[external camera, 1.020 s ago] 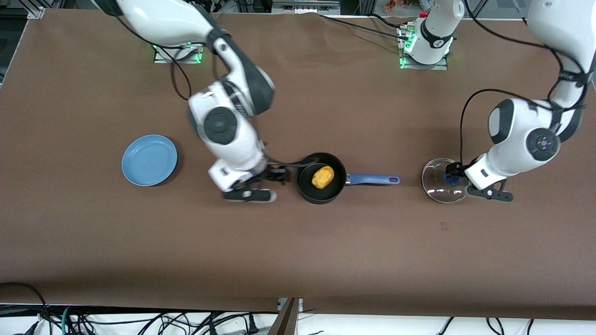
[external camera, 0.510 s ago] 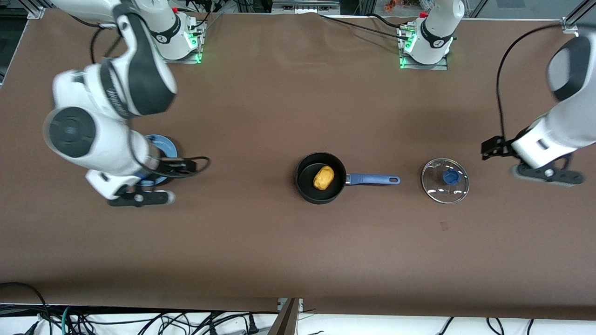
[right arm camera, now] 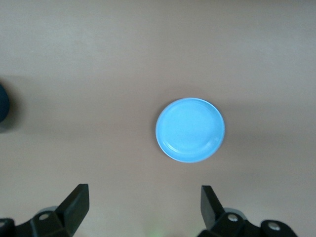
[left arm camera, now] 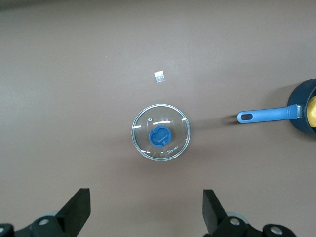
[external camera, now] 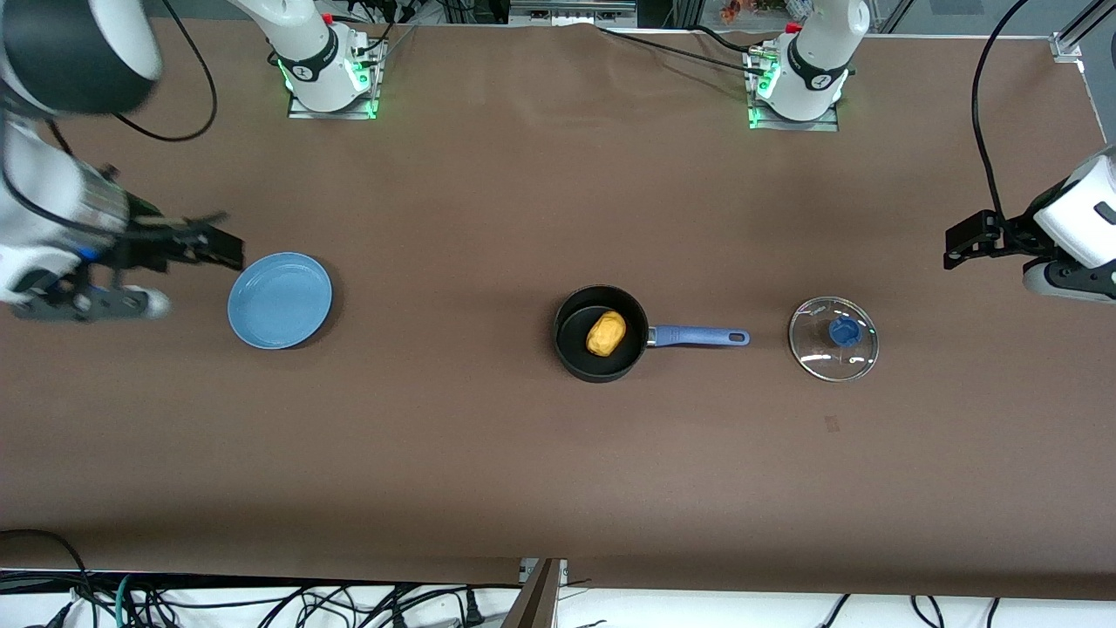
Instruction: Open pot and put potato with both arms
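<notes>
The potato [external camera: 605, 332] already sits in the uncovered pot [external camera: 601, 334] at table centre, glass lid [external camera: 833, 338] at its three o'clock, so your left gripper [left arm camera: 145, 217] and right gripper [right arm camera: 143, 210] hang released and empty-handed.

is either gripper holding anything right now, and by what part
Nothing is held. The left gripper and right gripper are both open and empty; the lid lies on the table and the potato sits in the pot.

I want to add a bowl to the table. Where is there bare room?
Bare table lies between plate and pot, and all along the camera edge. The only tight spot is the short gap between the pot's handle tip and the lid.
</notes>
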Available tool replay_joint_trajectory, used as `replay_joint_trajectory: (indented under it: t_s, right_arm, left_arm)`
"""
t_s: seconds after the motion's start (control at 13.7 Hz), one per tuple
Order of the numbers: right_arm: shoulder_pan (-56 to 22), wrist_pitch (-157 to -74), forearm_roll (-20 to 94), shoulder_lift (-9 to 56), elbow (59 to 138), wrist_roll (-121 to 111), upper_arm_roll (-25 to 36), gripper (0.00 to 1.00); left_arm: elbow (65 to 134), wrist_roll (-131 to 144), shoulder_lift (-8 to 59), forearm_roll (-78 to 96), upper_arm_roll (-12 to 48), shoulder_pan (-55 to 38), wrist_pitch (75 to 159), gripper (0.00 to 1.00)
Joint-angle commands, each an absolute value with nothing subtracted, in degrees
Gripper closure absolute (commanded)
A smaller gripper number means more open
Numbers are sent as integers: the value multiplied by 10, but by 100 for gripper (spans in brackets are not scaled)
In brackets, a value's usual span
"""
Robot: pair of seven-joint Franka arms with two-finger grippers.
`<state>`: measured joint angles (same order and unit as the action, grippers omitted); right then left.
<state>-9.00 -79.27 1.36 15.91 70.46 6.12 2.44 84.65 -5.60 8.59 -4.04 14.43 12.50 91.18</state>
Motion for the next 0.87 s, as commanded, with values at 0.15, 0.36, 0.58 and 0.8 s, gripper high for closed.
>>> replay_joint_trajectory:
  t_s: [0.15,0.36,0.58,0.8]
  right_arm:
    - [-21,-840,15,22,843,39,14,0]
    - [-11,-846,8,-7,898,33,4,0]
    - [-11,-819,-25,-7,896,-7,-18,0]
    - [-11,-818,-26,-2,890,-9,-18,0]
  left_arm:
    - [912,-51,20,-28,67,52,917,0]
    - [932,-48,0,-25,65,51,918,0]
    - [932,-44,2,-23,66,56,917,0]
    - [933,-37,3,-8,66,64,915,0]
